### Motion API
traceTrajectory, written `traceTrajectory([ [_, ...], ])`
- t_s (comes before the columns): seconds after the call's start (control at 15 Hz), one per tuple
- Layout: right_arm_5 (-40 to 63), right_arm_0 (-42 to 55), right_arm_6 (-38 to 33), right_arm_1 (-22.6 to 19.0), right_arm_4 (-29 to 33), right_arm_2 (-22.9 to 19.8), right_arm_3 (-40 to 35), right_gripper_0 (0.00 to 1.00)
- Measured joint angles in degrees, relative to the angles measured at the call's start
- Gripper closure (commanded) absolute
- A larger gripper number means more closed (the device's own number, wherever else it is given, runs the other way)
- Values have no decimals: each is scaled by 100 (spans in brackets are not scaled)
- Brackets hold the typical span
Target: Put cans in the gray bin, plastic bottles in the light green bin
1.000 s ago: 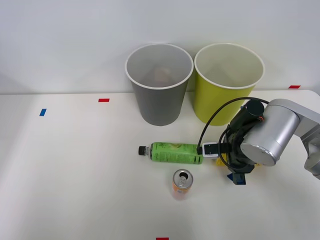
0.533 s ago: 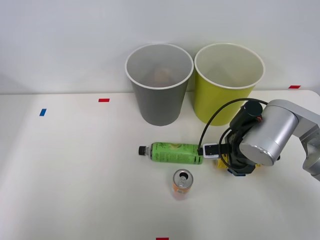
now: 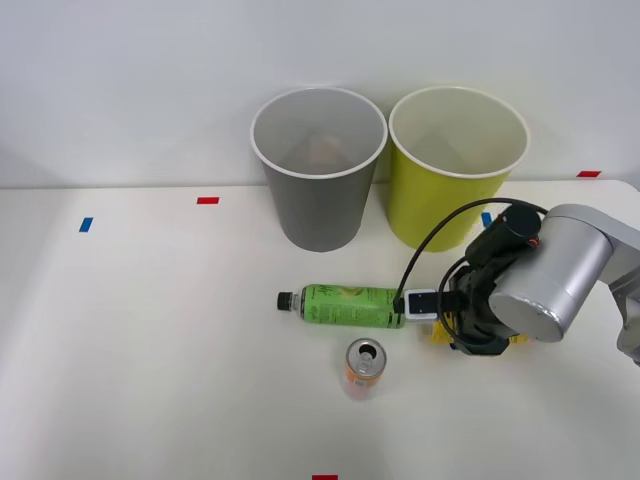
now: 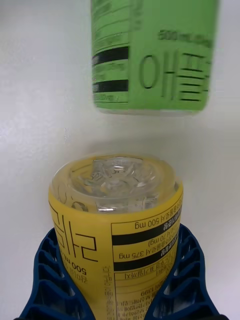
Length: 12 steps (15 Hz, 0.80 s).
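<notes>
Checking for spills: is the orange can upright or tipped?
Upright: the orange can stands on the table, its silver top facing up.

front view: high above the arms, facing forward and down over the table (image 3: 150, 330), wide, both bins at the back | right wrist view: very near, looking past the blue fingers (image 4: 47, 270) | shared: yellow bottle (image 4: 117, 220), green bottle (image 3: 352, 306)

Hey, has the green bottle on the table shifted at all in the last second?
No. The green bottle lies on its side in the same spot, in front of the gray bin and just behind the orange can.
</notes>
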Motion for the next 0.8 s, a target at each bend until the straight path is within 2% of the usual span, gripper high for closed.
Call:
traceTrajectory([
  [0.4,0,1182,-346,498,-251,-1882,-1406,100],
  [0.6,3,1566,-954,671,-685,-2676,-2104,100],
  [0.8,2,1643,-1591,935,-1170,-3342,-2495,100],
])
